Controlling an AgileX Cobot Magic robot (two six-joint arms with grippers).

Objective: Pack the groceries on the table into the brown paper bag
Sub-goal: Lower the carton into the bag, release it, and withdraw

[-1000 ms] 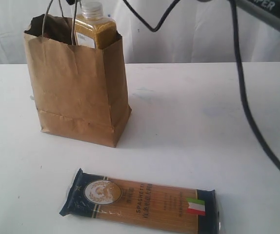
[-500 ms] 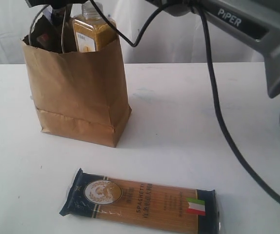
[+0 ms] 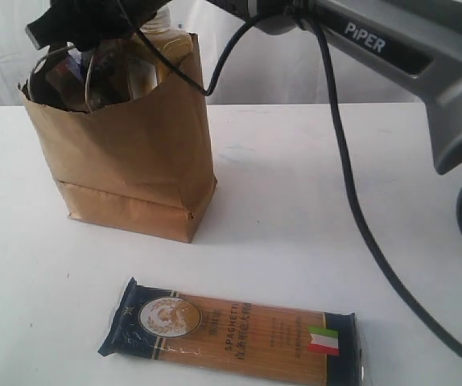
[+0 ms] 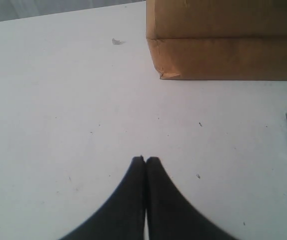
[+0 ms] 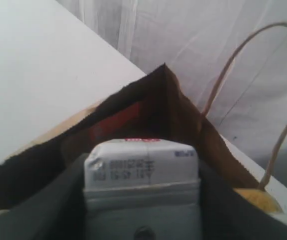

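White table point(image 3: 311, 209) carries paper bag point(image 3: 126, 161), spaghetti packet point(image 3: 231, 330), perhaps a scrap point(image 4: 116, 41).

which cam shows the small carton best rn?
Right wrist view: the small carton is at the lower centre, clamped between the jaws of the right gripper at the brown paper bag mouth, with its date print visible. Exterior view: it's hidden behind the gripper and bag rim. Left wrist view: only the bag's base, no carton.
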